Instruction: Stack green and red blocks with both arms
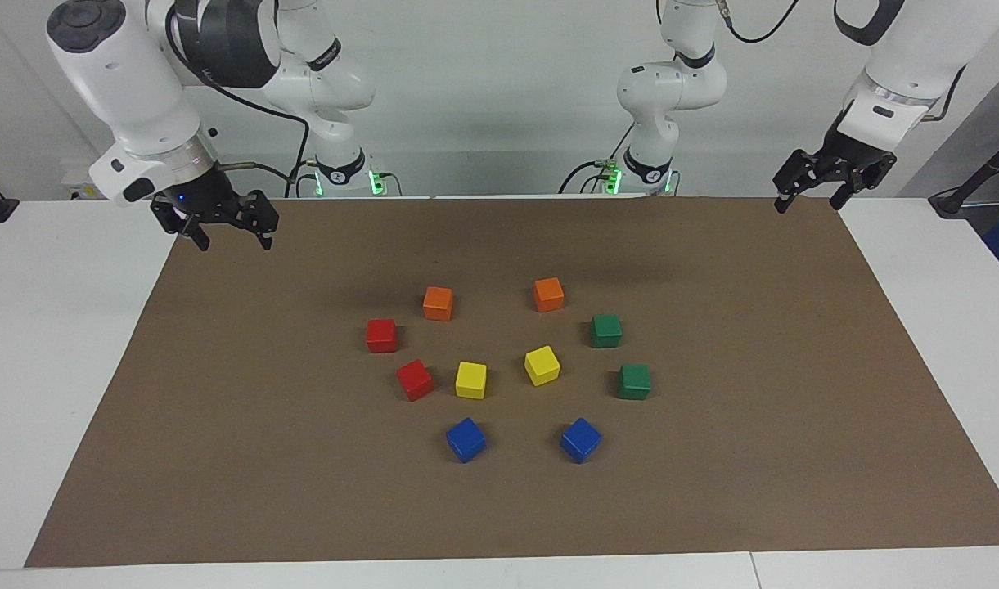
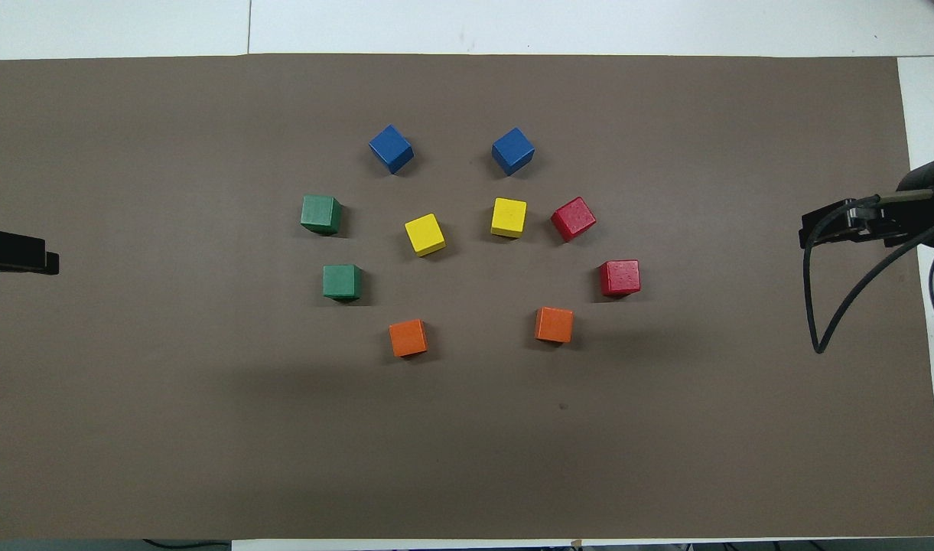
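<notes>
Two dark green blocks lie on the brown mat toward the left arm's end: one (image 1: 606,330) (image 2: 342,281) is nearer to the robots than the other (image 1: 635,381) (image 2: 320,213). Two red blocks lie toward the right arm's end: one (image 1: 381,335) (image 2: 619,277) is nearer to the robots than the other (image 1: 415,379) (image 2: 573,219). All four stand apart on the mat. My right gripper (image 1: 231,237) (image 2: 818,229) hangs open and empty over the mat's edge at its own end. My left gripper (image 1: 808,199) (image 2: 23,262) hangs open and empty over the mat's edge at its end.
Two orange cubes (image 1: 438,303) (image 1: 548,294) lie nearest the robots. Two yellow cubes (image 1: 470,379) (image 1: 542,365) sit in the middle of the ring, and two blue cubes (image 1: 465,439) (image 1: 580,439) lie farthest from the robots. The brown mat (image 1: 753,474) covers the white table.
</notes>
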`<state>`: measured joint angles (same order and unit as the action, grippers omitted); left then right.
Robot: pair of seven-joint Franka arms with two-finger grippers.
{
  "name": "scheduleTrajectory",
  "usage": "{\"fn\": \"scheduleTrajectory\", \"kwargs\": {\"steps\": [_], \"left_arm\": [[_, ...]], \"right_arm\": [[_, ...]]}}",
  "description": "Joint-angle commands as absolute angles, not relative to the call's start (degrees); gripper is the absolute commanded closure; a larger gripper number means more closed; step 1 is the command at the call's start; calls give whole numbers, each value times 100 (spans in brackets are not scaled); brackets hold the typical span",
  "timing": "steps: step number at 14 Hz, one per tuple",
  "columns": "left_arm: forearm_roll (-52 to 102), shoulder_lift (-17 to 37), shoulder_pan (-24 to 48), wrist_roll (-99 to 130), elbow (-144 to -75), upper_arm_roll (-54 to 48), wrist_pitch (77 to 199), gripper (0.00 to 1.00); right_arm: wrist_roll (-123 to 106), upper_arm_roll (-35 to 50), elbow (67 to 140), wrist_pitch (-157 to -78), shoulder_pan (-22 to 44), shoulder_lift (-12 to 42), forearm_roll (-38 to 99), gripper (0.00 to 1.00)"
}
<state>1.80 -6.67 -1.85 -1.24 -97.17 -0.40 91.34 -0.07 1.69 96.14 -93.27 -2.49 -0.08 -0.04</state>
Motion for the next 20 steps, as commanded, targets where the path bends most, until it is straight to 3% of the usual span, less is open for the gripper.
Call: {"fn": "scheduleTrajectory", "kwargs": {"steps": [1, 8, 10, 13, 15, 17, 20], "left_arm": [[105, -729, -211, -228, -9721, -17, 9097, 0], [105, -747, -176, -123, -9782, -18, 9166, 0], [105, -869, -71, 104, -10149, -131, 9613, 0], [105, -984, 630, 1122, -10782, -237, 10368, 0], [106, -749, 983, 1300, -11046, -237, 10808, 0], [106, -607, 1238, 1301, -11511, -237, 11344, 0], [106, 42, 1652, 1529, -11742, -237, 12022, 0]], "right_arm": [[-105, 202, 9949, -9475, -273, -220, 202, 0], [-229, 228, 10274, -9730, -246, -378, 466, 0], [444, 272, 10301, -9826, 112, -369, 466, 0], [1019, 272, 10344, -10221, 667, -186, 431, 0], [1028, 272, 10458, -10440, 869, 130, 431, 0], [1037, 272, 10878, -11044, 1141, 220, 413, 0], [985, 264, 11434, -12108, 1196, 464, 369, 0]]}}
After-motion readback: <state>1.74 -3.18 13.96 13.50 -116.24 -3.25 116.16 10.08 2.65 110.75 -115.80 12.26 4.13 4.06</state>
